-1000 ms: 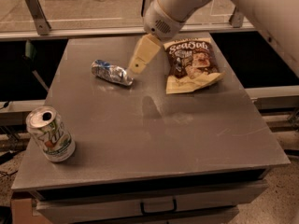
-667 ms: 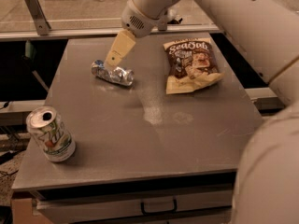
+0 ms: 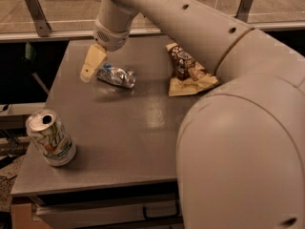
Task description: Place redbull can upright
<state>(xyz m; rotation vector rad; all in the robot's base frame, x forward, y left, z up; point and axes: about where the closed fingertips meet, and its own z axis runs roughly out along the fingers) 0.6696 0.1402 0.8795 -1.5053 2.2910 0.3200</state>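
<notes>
Scene: we saw a grey table (image 3: 124, 142) from above and in front, with the robot's pale arm (image 3: 190, 18) sweeping in from the right of the frame to the upper left.

Redbull can: the redbull can (image 3: 116, 76) lay on its side in the upper left part of the tabletop, crumpled and shiny, not upright.

Can's long axis: it ran roughly left to right in the frame, its right end a little lower.

Gripper: the gripper (image 3: 92, 63) hung below the wrist at the upper left, its beige tip angled down and to the left.

Key relation: the can lay just to the right of the gripper tip, its left end nearest. We could not tell whether they touched.

Gripper's opening: we could not tell; only one beige wedge showed.

Grasp: we judged the can was not yet held.

Other things: a green-and-white soda can (image 3: 51, 137) stood upright at the lower left corner, well apart. A brown snack bag (image 3: 188, 70) lay to the right of the redbull can.

Next move, as we judged it: the gripper would need to straddle the can across its narrow width before tipping it up.
</notes>
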